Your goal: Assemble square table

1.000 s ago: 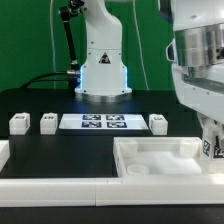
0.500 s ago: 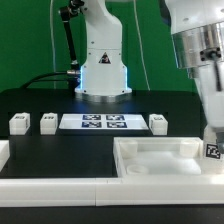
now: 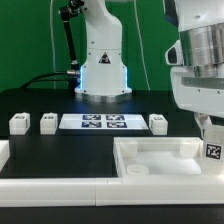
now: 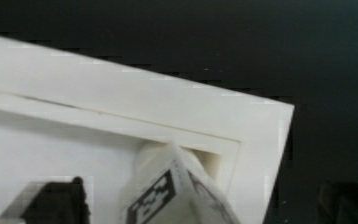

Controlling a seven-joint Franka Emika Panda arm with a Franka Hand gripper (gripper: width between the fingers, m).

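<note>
Tabletop (image 3: 165,158) lies rim-up at the front, toward the exterior view's right, just behind the long white fence bar (image 3: 60,186). Marker board (image 3: 100,122) lies flat in front of the arm base (image 3: 103,75).

Gripper (image 4: 208,190) hangs over the tabletop's corner, fingers (image 4: 55,200) spread wide. One tagged leg (image 3: 212,150) stands in that corner between them, clear of both.

Three loose legs in a row with the board: two (image 3: 19,123) (image 3: 47,122) left of it, one (image 3: 158,123) right.
</note>
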